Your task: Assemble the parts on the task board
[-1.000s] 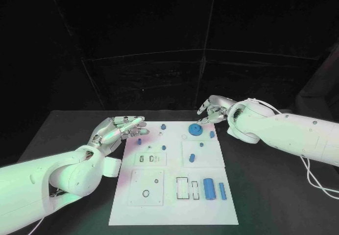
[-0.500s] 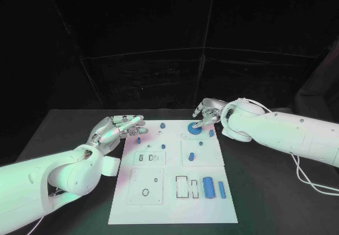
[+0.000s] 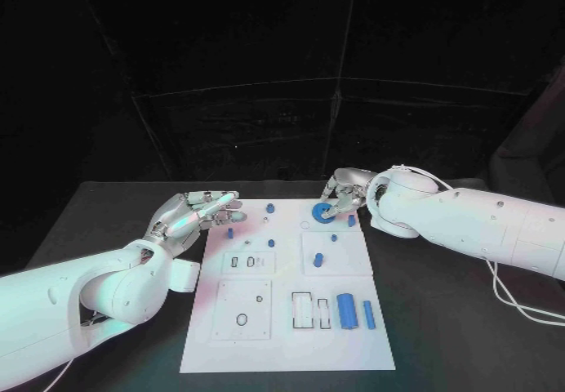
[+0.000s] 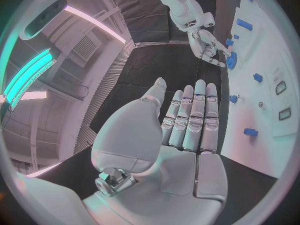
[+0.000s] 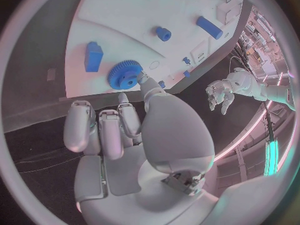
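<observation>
Near end of the task board (image 3: 288,351): a blue cylinder (image 3: 346,310) and a slimmer blue bar (image 3: 368,314) lie side by side, right of rectangular slots. Mid-board: small blue pegs (image 3: 317,260) stand apart. Left edge, farther back: the left hand (image 3: 194,216) hovers with fingers extended and close together, holding nothing. Far right corner: a blue gear (image 3: 322,212) lies flat; the right hand (image 3: 343,194) has one fingertip (image 5: 143,78) at the gear's rim and its other fingers curled; whether it grips cannot be told.

I'm working in a robotics lab: black curtains (image 3: 282,122) enclose the black counter (image 3: 117,212), with ceiling strip lights (image 4: 28,75) overhead.
</observation>
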Controlling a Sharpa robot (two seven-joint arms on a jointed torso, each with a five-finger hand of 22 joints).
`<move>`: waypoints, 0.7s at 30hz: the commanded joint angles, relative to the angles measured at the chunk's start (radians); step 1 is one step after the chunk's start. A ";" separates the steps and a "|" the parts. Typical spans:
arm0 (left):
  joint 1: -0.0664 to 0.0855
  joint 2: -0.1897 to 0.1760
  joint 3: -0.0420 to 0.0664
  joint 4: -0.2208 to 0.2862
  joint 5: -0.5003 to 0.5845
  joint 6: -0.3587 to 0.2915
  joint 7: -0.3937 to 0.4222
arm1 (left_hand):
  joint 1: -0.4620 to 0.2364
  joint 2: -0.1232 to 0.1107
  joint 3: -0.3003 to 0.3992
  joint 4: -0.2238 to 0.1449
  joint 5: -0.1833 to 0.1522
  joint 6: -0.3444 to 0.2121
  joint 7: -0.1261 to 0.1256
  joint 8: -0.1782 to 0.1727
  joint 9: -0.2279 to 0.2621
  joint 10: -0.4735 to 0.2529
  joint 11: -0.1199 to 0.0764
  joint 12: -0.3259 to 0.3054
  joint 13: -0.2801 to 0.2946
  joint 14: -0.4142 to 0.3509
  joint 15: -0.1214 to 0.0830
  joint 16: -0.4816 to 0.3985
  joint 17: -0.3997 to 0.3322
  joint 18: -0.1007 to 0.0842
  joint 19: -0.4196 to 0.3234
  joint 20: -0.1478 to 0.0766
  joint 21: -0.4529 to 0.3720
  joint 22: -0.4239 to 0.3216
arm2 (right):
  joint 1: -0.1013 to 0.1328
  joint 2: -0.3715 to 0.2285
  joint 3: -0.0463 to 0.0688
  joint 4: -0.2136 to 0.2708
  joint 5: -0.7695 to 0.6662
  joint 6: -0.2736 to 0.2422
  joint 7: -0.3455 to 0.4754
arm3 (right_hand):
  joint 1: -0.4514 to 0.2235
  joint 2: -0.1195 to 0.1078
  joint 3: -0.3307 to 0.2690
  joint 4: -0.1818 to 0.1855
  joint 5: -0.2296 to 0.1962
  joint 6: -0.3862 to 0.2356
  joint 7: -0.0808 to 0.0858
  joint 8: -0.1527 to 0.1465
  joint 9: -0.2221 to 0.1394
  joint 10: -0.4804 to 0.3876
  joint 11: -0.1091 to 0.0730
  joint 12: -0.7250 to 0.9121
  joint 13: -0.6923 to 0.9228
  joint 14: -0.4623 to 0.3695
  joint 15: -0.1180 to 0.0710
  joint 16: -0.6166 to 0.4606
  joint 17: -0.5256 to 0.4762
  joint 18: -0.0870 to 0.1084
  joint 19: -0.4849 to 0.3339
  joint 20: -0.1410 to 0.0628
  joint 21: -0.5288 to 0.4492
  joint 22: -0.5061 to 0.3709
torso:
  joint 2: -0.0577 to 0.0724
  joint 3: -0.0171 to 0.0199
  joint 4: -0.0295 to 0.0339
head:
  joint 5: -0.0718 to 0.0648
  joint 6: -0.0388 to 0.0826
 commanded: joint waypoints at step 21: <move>0.001 0.002 0.001 -0.001 -0.002 0.020 -0.001 | -0.001 0.006 -0.001 -0.008 -0.001 0.005 0.001 -0.004 0.000 0.008 0.002 -0.006 0.000 0.006 -0.001 -0.007 0.000 0.008 0.006 -0.001 -0.004 -0.001 | -0.009 0.017 0.000 -0.010 -0.068 0.027 -0.010 | 0.042 0.022 0.008 -0.018 0.005 0.026 -0.003 0.020 0.001 0.020 -0.002 0.033 0.036 0.062 0.005 0.015 0.045 -0.015 0.016 -0.003 0.018 0.024 | 0.000 -0.0006 0.0006 | 0.000 -0.006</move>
